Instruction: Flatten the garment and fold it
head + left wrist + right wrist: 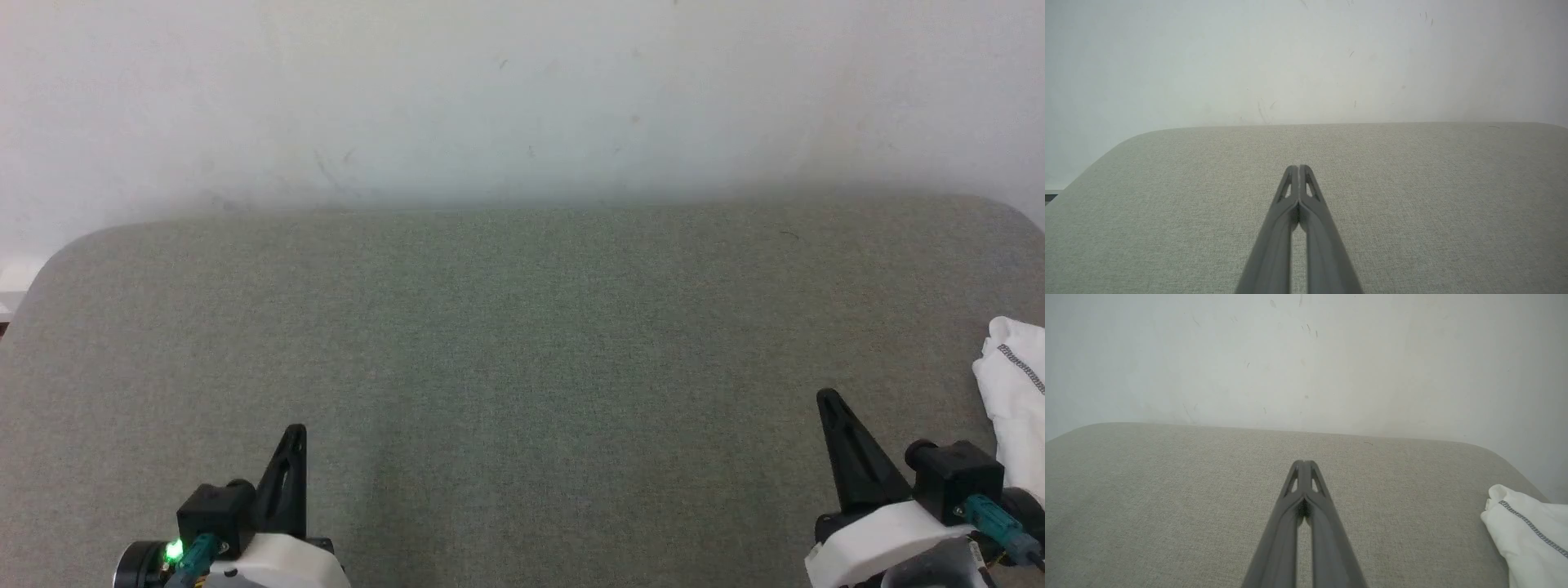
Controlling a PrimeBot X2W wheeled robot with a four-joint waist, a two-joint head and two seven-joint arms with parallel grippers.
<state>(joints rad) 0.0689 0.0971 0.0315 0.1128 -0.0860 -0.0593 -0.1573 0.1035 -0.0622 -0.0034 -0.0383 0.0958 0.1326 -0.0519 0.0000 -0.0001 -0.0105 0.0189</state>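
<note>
Nothing done yet: both the left gripper (295, 434) and the right gripper (828, 400) are empty, and the garment (1015, 392) is in a heap.
At the lower left of the head view the left gripper's fingers are pressed together on nothing. At the lower right, the right gripper is likewise closed and bare, near the garment but apart from it. The white garment lies crumpled at the right edge of the frame on the grey padded table (522, 351), partly cut off. By my judgement, the flattening and every fold remain.
</note>
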